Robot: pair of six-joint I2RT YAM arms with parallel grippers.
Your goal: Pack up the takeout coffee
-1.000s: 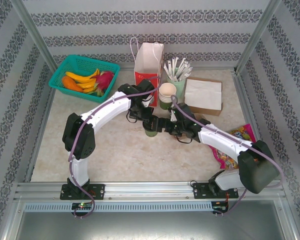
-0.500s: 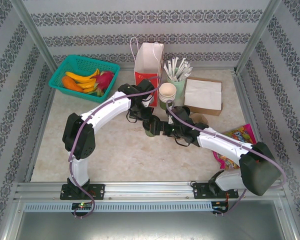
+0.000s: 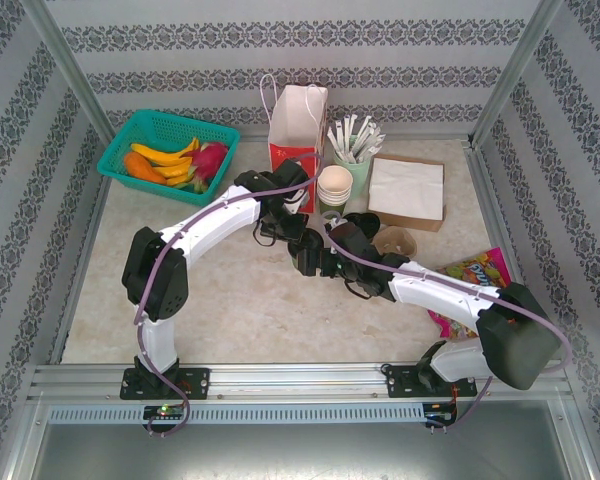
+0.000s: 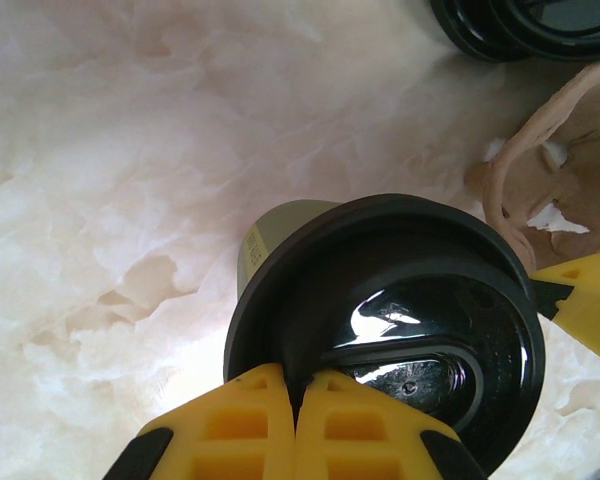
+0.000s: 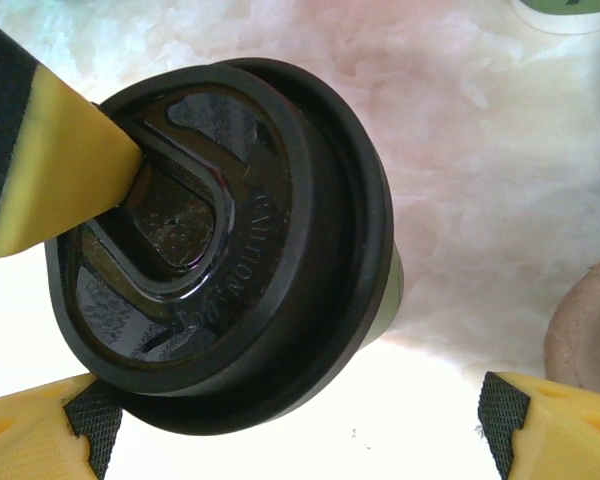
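Observation:
The takeout coffee [image 5: 230, 240] stands on the marble table, a green-sided cup under a round black lid [image 4: 400, 320]. My left gripper [image 4: 298, 378] is shut on the lid's near rim, its yellow fingers pinched together there. My right gripper [image 5: 285, 435] is open, with its fingers [image 5: 550, 420] spread wide on either side of the cup. One right finger [image 4: 580, 310] shows beside the lid in the left wrist view. From above, both grippers meet at mid-table and the right gripper [image 3: 315, 258] hides most of the cup.
A red-and-white paper bag [image 3: 298, 125] stands at the back, next to stacked cream cups [image 3: 334, 185] and a mint holder of sticks [image 3: 355, 150]. Loose black lids [image 3: 362, 222], a brown paper piece [image 3: 395, 240], a napkin box [image 3: 407, 190], a snack packet [image 3: 470, 275] and a fruit basket [image 3: 165, 150] surround the cup.
My right arm has turned a little in place, and its open gripper covers the cup in the top view. The left gripper has stayed on the lid.

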